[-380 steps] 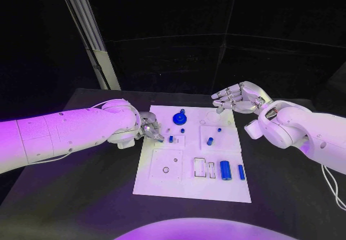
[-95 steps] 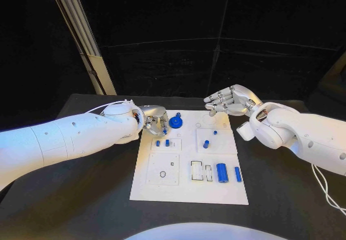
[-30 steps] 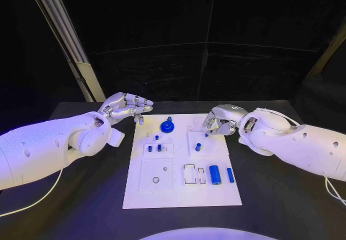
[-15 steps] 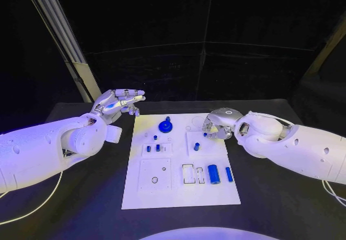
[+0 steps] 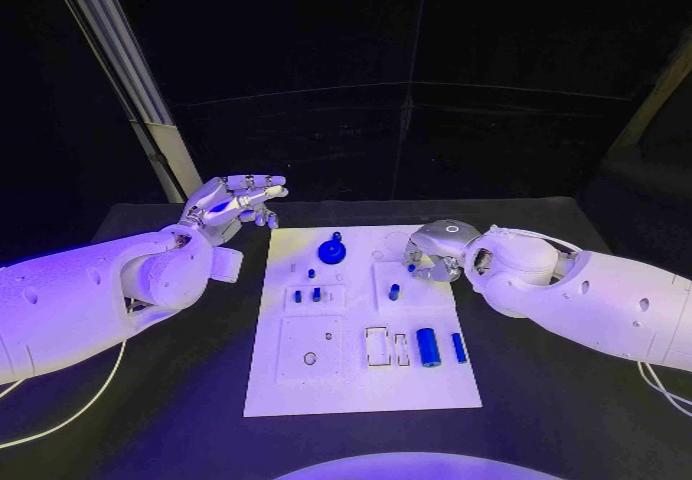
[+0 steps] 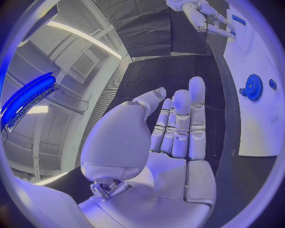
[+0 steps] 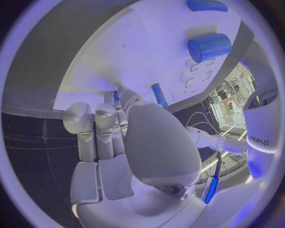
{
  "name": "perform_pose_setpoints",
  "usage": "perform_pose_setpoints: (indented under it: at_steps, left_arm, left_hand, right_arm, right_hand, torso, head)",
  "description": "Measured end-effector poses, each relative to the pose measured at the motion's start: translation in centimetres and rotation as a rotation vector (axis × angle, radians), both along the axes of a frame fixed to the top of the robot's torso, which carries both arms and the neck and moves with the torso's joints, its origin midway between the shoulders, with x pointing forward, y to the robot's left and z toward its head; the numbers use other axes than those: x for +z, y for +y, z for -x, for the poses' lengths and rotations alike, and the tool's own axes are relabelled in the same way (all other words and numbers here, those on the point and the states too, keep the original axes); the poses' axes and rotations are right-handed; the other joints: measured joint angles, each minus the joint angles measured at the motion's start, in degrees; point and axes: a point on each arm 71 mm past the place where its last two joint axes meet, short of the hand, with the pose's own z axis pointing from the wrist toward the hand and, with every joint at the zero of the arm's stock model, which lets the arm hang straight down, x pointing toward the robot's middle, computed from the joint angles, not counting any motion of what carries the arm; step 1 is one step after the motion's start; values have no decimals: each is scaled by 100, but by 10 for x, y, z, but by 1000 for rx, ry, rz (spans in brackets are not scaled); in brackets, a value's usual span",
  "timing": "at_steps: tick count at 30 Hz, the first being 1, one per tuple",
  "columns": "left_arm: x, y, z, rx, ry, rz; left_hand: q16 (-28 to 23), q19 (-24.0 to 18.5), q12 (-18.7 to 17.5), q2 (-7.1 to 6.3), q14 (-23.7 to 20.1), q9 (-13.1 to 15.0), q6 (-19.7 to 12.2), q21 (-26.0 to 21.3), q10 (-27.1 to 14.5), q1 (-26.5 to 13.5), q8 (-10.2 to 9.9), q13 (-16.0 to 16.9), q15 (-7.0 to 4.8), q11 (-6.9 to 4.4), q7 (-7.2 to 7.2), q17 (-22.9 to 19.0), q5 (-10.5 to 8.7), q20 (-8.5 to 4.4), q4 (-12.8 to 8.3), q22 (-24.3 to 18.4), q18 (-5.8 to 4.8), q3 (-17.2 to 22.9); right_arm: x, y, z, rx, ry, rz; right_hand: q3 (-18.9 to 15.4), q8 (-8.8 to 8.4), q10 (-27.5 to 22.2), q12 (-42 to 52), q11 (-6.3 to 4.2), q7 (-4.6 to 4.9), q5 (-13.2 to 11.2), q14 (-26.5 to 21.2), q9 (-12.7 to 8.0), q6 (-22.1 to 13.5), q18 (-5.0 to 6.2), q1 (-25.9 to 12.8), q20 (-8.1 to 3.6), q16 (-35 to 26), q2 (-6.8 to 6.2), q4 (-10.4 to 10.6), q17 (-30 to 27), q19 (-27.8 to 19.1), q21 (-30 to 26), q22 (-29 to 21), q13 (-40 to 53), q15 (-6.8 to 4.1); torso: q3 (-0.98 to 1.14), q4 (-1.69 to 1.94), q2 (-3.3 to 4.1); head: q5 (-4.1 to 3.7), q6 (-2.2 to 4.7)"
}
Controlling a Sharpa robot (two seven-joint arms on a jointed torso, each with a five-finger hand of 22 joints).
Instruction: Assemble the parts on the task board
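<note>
Head view: white board (image 5: 361, 385) lies mid-table. Right hand (image 5: 433, 256) is down on the board's far right part, fingers curled over a small blue peg (image 5: 410, 267). From here the grip itself is hidden. Right wrist view shows more: fingers (image 7: 98, 118) are bunched together at the board (image 7: 142, 61), a sliver of blue peg (image 7: 116, 95) between their tips, so they appear to pinch it. Same view shows a short blue pin (image 7: 158, 95) standing on the board just beside the hand, plus the big cylinder (image 7: 209, 46) and the bar (image 7: 207, 5) further off.

Left hand (image 5: 231, 205) hangs above the table off the board's far left corner, fingers apart, holding nothing. Left wrist view confirms: open palm (image 6: 172, 142), fingers straight, board edge (image 6: 252, 137) alongside, gear (image 6: 254, 87) on it, right hand (image 6: 204, 16) far beyond.

On the board: gear (image 5: 333, 250) at far middle; two small pegs (image 5: 307, 295) in the left block; pin (image 5: 392, 292) mid-right; cylinder (image 5: 427, 347) and bar (image 5: 459, 347) near right; empty slots (image 5: 385, 347) beside the cylinder.

Versus 3.2 s ago: the left hand was down at the board's far left by the gear and is now lifted clear; the right hand was raised and spread and has come down onto the board.
</note>
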Motion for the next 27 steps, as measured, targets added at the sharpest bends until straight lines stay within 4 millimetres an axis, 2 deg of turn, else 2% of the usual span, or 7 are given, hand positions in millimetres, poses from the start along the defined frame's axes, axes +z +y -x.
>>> perform_pose_setpoints:
  at_steps: [4, 6, 12, 14, 20, 23, 27]
  left_arm:
    - [0, 0, 0, 2, 1, 1]
    - [0, 1, 0, 3, 2, 2]
    - [0, 1, -1, 6, 3, 2]
    - [0, 2, -1, 7, 3, 2]
    - [0, 3, -1, 10, 3, 2]
    - [0, 3, -2, 12, 3, 1]
    - [-1, 4, -2, 15, 3, 0]
  left_hand:
    - [0, 0, 0, 0, -20, 0, 20, 0, 0, 0, 0, 0, 21, 0, 20, -7, 0, 0, 0, -5, -1, 0]
    - [0, 0, 0, 0, -20, 0, 20, 0, 0, 0, 0, 0, 21, 0, 20, -7, 0, 0, 11, -5, -1, -11]
    - [0, 0, 0, 0, -20, 0, 20, 0, 0, 0, 0, 0, 21, 0, 20, -9, 0, 0, 15, -5, -1, -16]
    - [0, 0, 0, 0, -20, -1, 20, 0, 0, 0, 0, 0, 21, 0, 20, -17, 0, 0, -2, -13, -1, -32]
    - [0, 0, 0, 0, -20, -1, 20, 0, 0, 0, 0, -1, 21, 0, 20, -17, 0, 0, -2, -12, -2, -32]
    - [0, 0, 0, 0, -20, -1, 20, 0, 0, 0, 0, -1, 21, 0, 20, -17, 0, 0, -2, -12, -1, -32]
    - [0, 0, 0, 0, -20, -1, 20, 0, 0, 0, 0, -1, 21, 0, 20, -25, 0, 0, -2, -18, -2, -32]
  right_arm:
    - [0, 1, -1, 1, 2, 2]
    - [0, 2, -1, 2, 3, 3]
    - [0, 3, -2, 3, 7, 7]
    - [0, 3, -3, 3, 8, 8]
    - [0, 5, -3, 2, 8, 10]
    - [0, 5, -2, 1, 5, 10]
    - [0, 5, 0, -2, -3, 5]
  right_hand:
    - [203, 0, 47, 0, -14, 4, -165, 0, 8, 46, 0, 0, -9, 155, 0, -26, 121, 52, 151, 185, 0, 0]
    - [293, 0, 73, 14, -29, 5, -165, 0, 8, 46, -89, 11, -9, 221, 11, -44, 170, 92, 212, 265, 0, 0]
    - [587, 2, 218, 48, -70, -39, -200, 0, 28, 212, -89, 31, -29, 446, 31, -167, 351, 246, 468, 603, 6, 0]
    - [700, 34, 271, 77, -80, -47, -205, 0, 34, 288, -180, 32, -33, 486, 32, -226, 379, 346, 602, 789, 10, 0]
    - [1003, 33, 369, 78, -99, -69, -285, 0, 42, 380, -178, -31, -49, 570, 93, -377, 394, 380, 775, 1026, 24, -1]
    - [1060, 30, 369, 77, -99, -69, -288, 0, 44, 380, -178, -55, -69, 570, 116, -433, 397, 400, 803, 1071, 26, 0]
    - [1107, 17, 369, 76, -99, -69, -297, 0, 49, 380, -178, -131, -39, 603, 100, -447, 403, 431, 850, 1141, 31, 0]
  torso:
    - [-1, 0, 0]
    - [-1, 0, 0]
    - [-1, -2, -1]
    - [-1, -3, -3]
    - [-1, -5, -4]
    - [-1, -6, -7]
    - [-1, -7, -7]
  head:
    - [7, -12]
    - [10, -16]
    - [16, -30]
    - [13, -32]
    - [2, -33]
    - [-3, -33]
    - [-15, -29]
